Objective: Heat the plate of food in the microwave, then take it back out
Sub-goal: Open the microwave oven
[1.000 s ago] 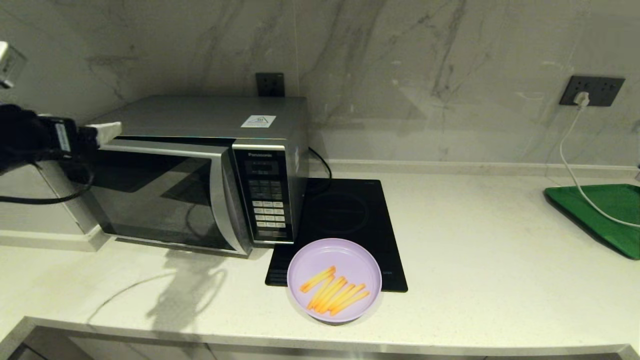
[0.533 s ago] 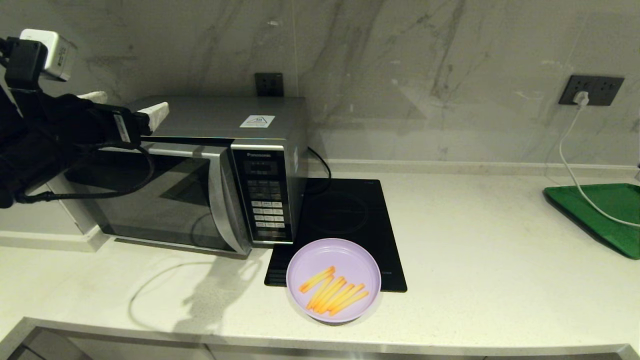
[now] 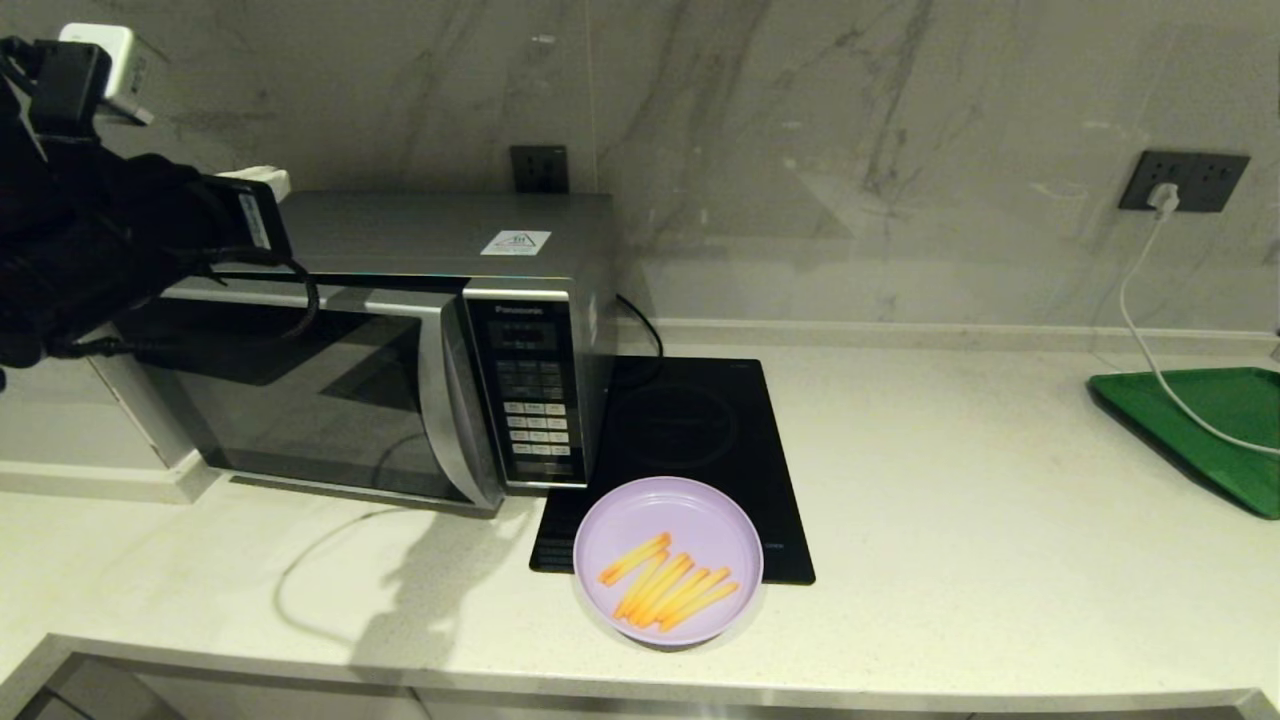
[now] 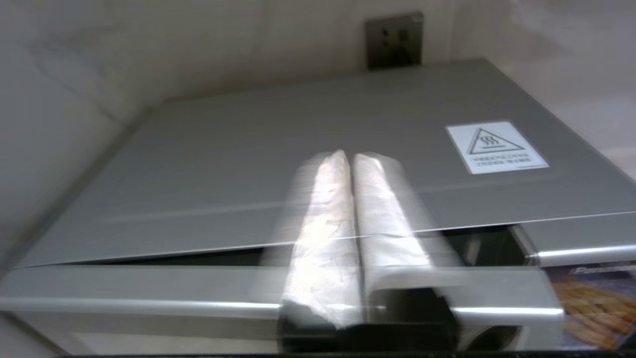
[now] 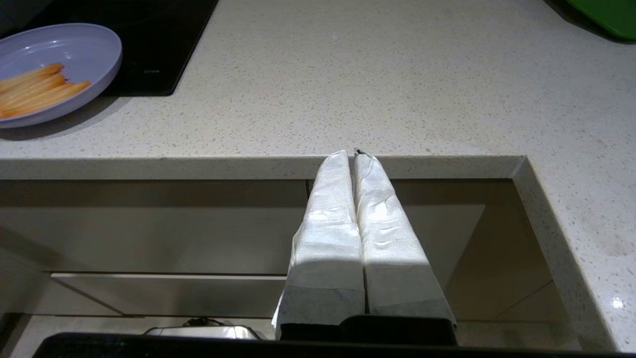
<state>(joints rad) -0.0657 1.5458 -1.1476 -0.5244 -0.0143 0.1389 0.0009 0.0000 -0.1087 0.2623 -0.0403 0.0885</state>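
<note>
- The left end effector (image 4: 352,164), fingers pressed together and empty, hovers above the microwave (image 3: 400,340), whose door stands slightly ajar.
- It should hook the door's edge and swing it wide before the plate of food (image 3: 668,560) moves off the surface (image 3: 1000,520).
- The right end effector (image 5: 354,155), also closed and empty, is parked above the surface's front edge.

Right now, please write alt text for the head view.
The left gripper hovers shut above the microwave, whose door stands slightly ajar. The plate of food sits on the counter, overlapping the hob.
</note>
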